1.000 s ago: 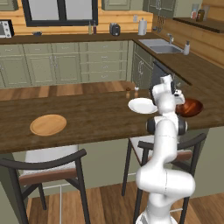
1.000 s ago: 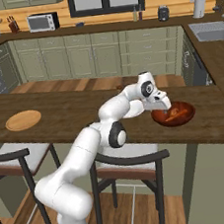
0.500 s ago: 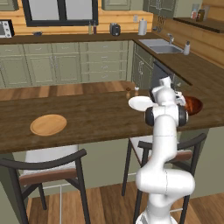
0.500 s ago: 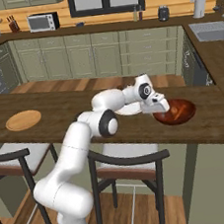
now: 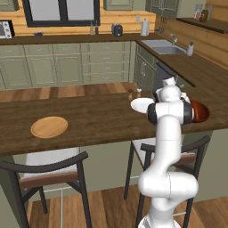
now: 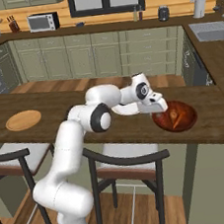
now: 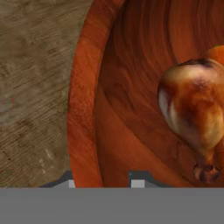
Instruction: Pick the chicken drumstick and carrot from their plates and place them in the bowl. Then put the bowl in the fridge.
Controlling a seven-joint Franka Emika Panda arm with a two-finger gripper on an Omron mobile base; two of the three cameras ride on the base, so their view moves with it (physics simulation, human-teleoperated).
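1. Locate the gripper in the right base view: it sits at the far-left edge of the bowl, low over the dark wooden counter.
2. Check the hand view. The two dark fingertips rise at the bottom edge, one on each side of the bowl rim: one outside over the counter, one inside the bowl wall. The rim lies between them.
3. Note the pincer state: the jaws straddle the rim with a narrow gap, but you cannot tell from these views whether the pads press on the rim or stand just clear of it.
4. Find the chicken drumstick inside the bowl, to the right of the fingertips in the hand view, thin bone end pointing toward the bottom of that view. It is apart from the fingers.
5. Observe an orange item at the upper right edge of the hand view, just behind the drumstick; too little shows to identify it.
6. In the left base view, the white plate lies just left of the arm, and the wooden plate lies well apart, toward the left end of the counter.
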